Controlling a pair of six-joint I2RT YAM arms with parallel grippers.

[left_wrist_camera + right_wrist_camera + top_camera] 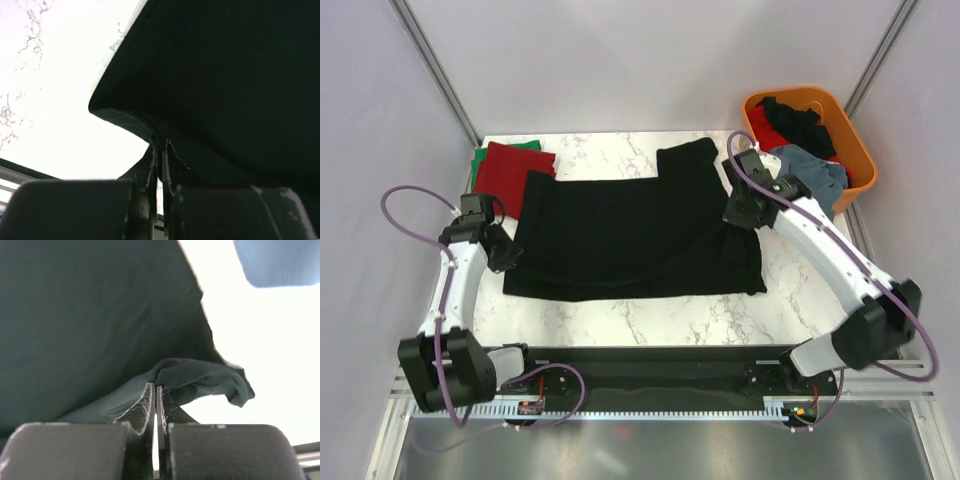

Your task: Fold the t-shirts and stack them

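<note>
You had the black shirt (630,235) spread mid-table, with the left gripper (159,145) and right gripper (155,387) each clenched on a side edge. Folding was the step in hand, and the next move likely called for letting go of both edges.

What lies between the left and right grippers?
The black t-shirt, spread flat, fills the whole stretch in the top view; left gripper and right gripper are each shut on its edge.

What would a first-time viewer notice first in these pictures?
A large black t-shirt lies spread over the white table, the left gripper and right gripper each pinching a side edge. An orange basket of clothes stands at the far right; a red shirt lies folded far left.
</note>
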